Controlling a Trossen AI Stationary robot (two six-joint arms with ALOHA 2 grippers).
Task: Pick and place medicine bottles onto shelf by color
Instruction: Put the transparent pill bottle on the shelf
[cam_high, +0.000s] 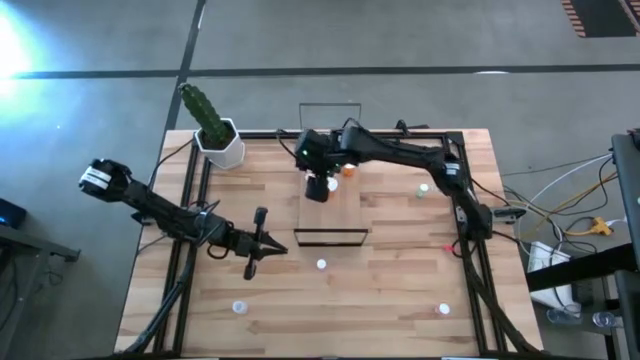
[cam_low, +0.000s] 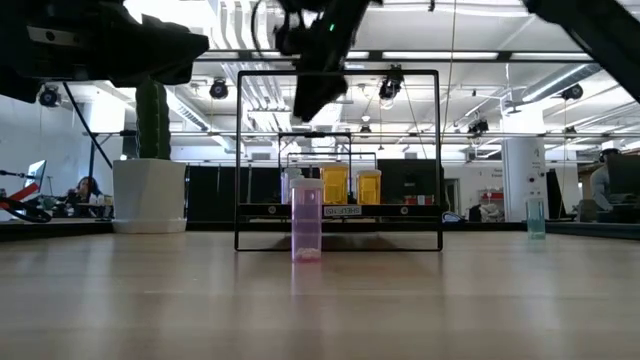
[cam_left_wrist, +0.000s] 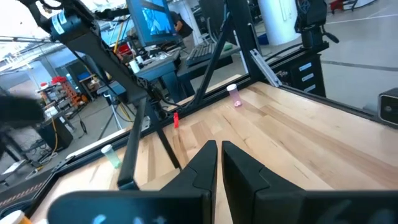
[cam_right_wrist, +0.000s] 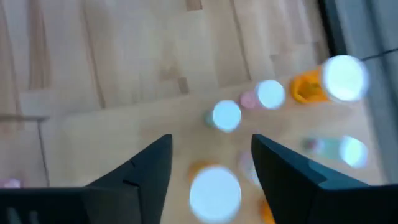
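Observation:
The shelf (cam_high: 335, 215) is a narrow light-wood board with black wire frames at its ends, lying mid-table. Several white-capped bottles stand at its far end; in the low view two orange bottles (cam_low: 334, 185) (cam_low: 369, 185) show there. My right gripper (cam_high: 320, 186) hovers open above that end, pointing down; in the right wrist view a white cap (cam_right_wrist: 215, 193) shows far below between its fingers, with other caps (cam_right_wrist: 226, 116) (cam_right_wrist: 270, 93) beyond. A pink bottle (cam_low: 306, 220) stands on the table near the shelf's near end. My left gripper (cam_high: 262, 245) waits shut, left of the shelf.
Loose bottles stand on the table: one near the front left (cam_high: 239, 307), one near the front right (cam_high: 443, 310), a bluish one on the right (cam_high: 423, 188) (cam_low: 536, 215). A potted cactus (cam_high: 218, 140) stands at the far left corner. Black frame rails run along the table's edges.

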